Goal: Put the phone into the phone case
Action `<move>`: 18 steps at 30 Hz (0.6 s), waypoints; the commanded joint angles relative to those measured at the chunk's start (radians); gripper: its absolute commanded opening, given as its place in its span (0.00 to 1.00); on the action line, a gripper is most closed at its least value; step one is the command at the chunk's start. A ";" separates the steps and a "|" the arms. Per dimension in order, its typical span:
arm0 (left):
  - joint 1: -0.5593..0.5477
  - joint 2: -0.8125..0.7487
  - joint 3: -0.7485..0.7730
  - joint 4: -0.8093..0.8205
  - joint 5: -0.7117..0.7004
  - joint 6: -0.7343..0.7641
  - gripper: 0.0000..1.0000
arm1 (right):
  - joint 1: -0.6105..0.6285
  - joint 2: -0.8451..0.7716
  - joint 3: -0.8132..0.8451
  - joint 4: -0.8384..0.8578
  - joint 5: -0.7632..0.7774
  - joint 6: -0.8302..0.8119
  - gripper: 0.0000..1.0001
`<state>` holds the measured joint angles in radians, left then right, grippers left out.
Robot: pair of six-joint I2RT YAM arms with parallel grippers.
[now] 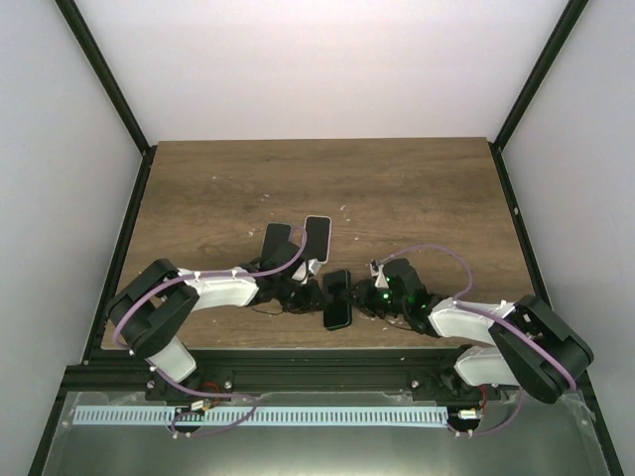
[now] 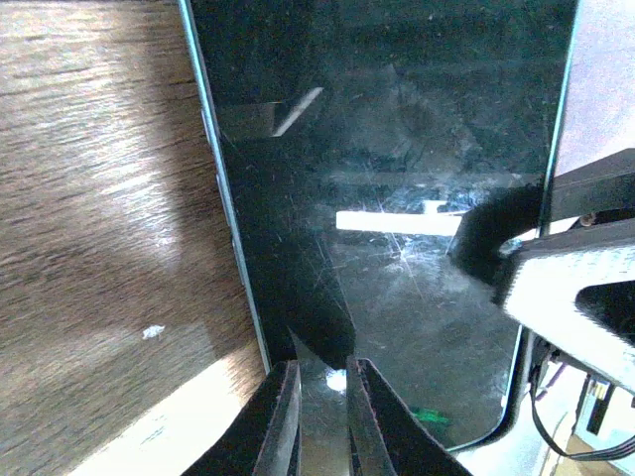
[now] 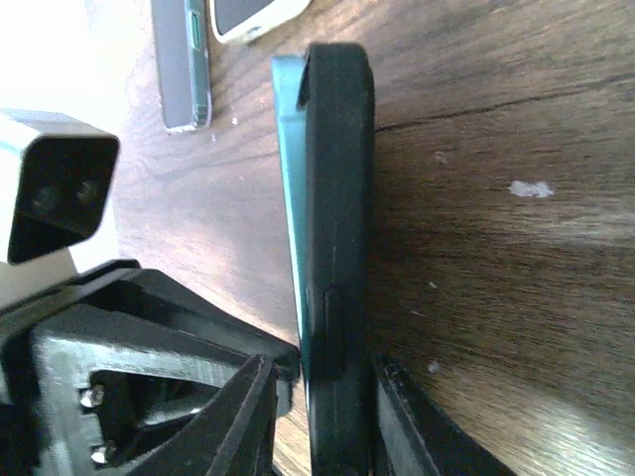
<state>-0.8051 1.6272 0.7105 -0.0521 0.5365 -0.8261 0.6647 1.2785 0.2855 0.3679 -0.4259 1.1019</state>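
Observation:
The phone lies near the table's front edge between both grippers, dark screen up. In the left wrist view its glass fills the frame, and my left gripper rests over its near end with the fingers almost together and nothing between them. In the right wrist view the black phone case shows edge-on with the phone's teal rim against it. My right gripper is closing across the thickness of case and phone at their near end. In the top view the left gripper and right gripper flank the phone.
A dark phone or case and a white one lie just behind the left gripper; both also show in the right wrist view, grey and white. The left gripper's body is close beside the right fingers.

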 commanded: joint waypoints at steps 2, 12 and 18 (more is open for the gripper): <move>-0.010 -0.003 -0.004 0.021 0.028 0.008 0.16 | 0.010 0.004 0.019 -0.032 -0.010 -0.041 0.23; 0.088 -0.280 -0.016 -0.073 0.012 -0.005 0.32 | 0.014 -0.076 0.018 0.080 -0.145 -0.074 0.07; 0.186 -0.555 0.030 -0.242 -0.024 0.027 0.52 | 0.026 -0.198 0.029 0.146 -0.201 -0.040 0.06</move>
<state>-0.6617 1.2053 0.6926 -0.1688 0.5350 -0.8295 0.6777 1.1698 0.2852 0.3836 -0.5453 1.0378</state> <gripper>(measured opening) 0.474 0.123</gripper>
